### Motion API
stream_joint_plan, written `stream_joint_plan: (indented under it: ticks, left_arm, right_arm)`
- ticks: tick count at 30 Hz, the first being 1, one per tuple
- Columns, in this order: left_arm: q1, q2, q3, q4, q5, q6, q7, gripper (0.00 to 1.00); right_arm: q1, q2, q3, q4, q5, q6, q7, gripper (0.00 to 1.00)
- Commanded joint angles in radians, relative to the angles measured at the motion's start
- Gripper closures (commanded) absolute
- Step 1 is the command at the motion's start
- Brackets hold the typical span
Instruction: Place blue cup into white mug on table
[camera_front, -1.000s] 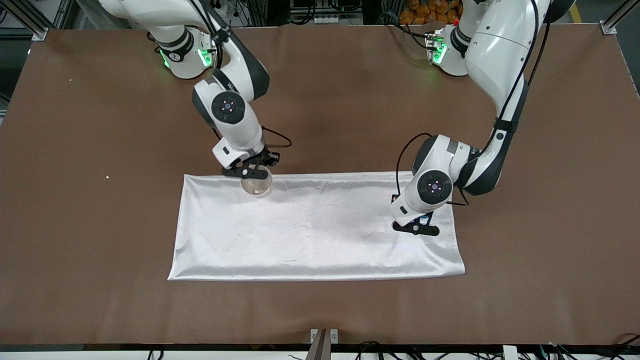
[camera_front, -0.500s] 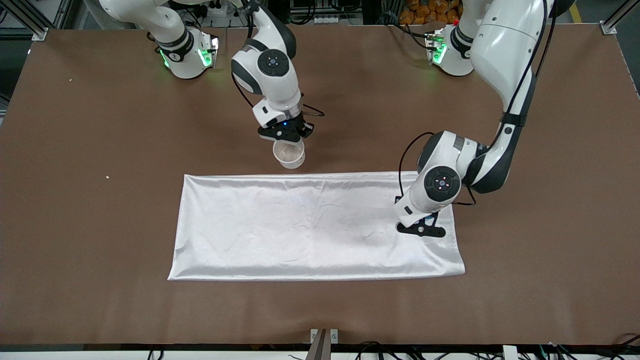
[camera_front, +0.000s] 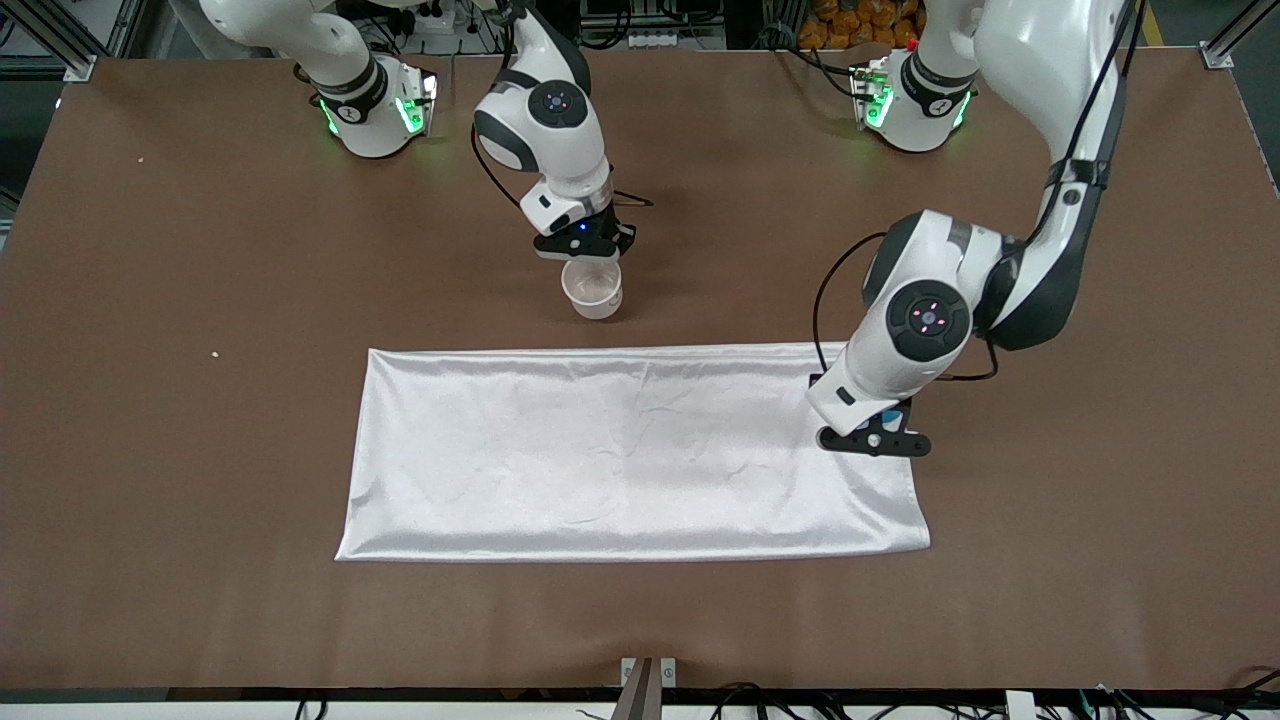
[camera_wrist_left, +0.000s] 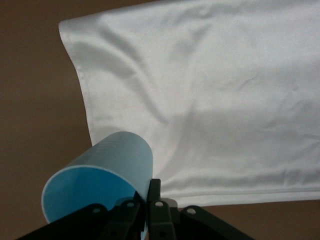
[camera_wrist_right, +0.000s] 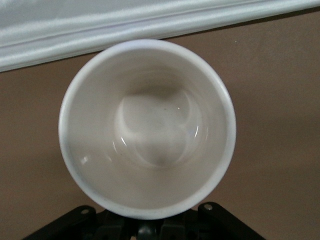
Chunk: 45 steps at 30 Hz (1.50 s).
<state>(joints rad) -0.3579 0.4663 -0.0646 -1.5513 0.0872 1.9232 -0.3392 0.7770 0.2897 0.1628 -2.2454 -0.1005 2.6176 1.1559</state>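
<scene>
My left gripper (camera_front: 873, 440) is shut on the wall of the blue cup (camera_wrist_left: 100, 175) and holds it tilted on its side over the corner of the white cloth at the left arm's end. Only a sliver of the cup (camera_front: 896, 415) shows under the left hand in the front view. My right gripper (camera_front: 585, 245) is shut on the white mug (camera_front: 592, 290) and holds it upright, low over the brown table (camera_front: 200, 450), farther from the front camera than the cloth. The right wrist view looks down into the mug's empty cream inside (camera_wrist_right: 147, 125). Its handle is hidden.
A white satin cloth (camera_front: 620, 450) lies flat in the middle of the table; it also shows in the left wrist view (camera_wrist_left: 225, 100), and its edge in the right wrist view (camera_wrist_right: 100, 25). Two tiny crumbs lie toward the right arm's end (camera_front: 215, 354).
My right gripper carried the mug off the cloth's edge to the brown table, toward the robots' bases. My left gripper rose with the blue cup and shifted a little toward the left arm's end.
</scene>
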Motion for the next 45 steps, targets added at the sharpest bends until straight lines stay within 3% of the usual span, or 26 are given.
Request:
stream_joint_plan:
  ticks: [1,11,19,22,24,26,45]
  left_arm:
    - [0.007,-0.078,-0.003,-0.019,0.029,-0.07,-0.037,0.99]
    - [0.011,-0.133,-0.007,-0.019,0.028,-0.119,-0.067,0.99]
    - [0.01,-0.127,-0.007,-0.019,0.028,-0.119,-0.072,0.99]
    - [0.007,-0.124,-0.009,-0.019,0.029,-0.119,-0.08,0.99]
    - [0.004,-0.124,-0.009,-0.019,0.029,-0.119,-0.089,0.99]
    - [0.001,-0.123,-0.011,-0.019,0.029,-0.119,-0.098,0.99]
    - [-0.004,-0.12,-0.014,-0.019,0.029,-0.115,-0.101,0.99]
  right_arm:
    - [0.05,-0.03,-0.009,-0.033,-0.025,0.007,0.067,1.0]
    - [0.1,-0.009,-0.009,-0.046,-0.096,0.006,0.22,1.0]
    - [0.117,0.039,-0.008,-0.043,-0.249,0.006,0.398,1.0]
    - [0.117,0.042,-0.008,-0.042,-0.258,0.002,0.429,0.76]
    - [0.117,0.042,-0.008,-0.04,-0.258,-0.001,0.435,0.47]
    - [0.117,0.04,-0.008,-0.04,-0.258,-0.004,0.435,0.03]
    - [0.082,-0.021,-0.009,0.027,-0.258,-0.122,0.397,0.0]
